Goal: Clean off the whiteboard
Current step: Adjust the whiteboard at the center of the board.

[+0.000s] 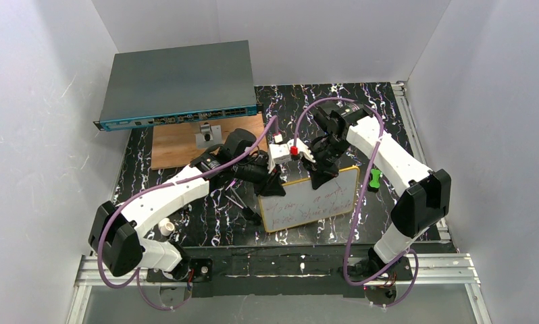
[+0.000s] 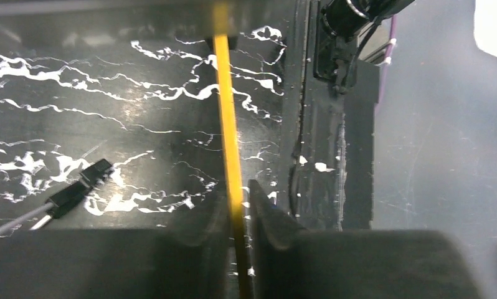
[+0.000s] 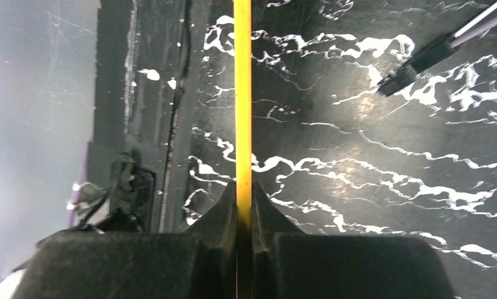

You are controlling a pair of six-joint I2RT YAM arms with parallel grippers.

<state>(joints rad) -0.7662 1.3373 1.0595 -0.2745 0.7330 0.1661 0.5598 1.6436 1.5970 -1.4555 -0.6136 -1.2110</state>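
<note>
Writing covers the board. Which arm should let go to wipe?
Left, probably: right end effector grips the whiteboard mid-edge, steadier alone; left end effector holds only its corner.

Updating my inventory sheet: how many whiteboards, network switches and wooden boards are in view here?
Whiteboard: 1
Network switch: 1
Wooden board: 1
Total: 3
</note>
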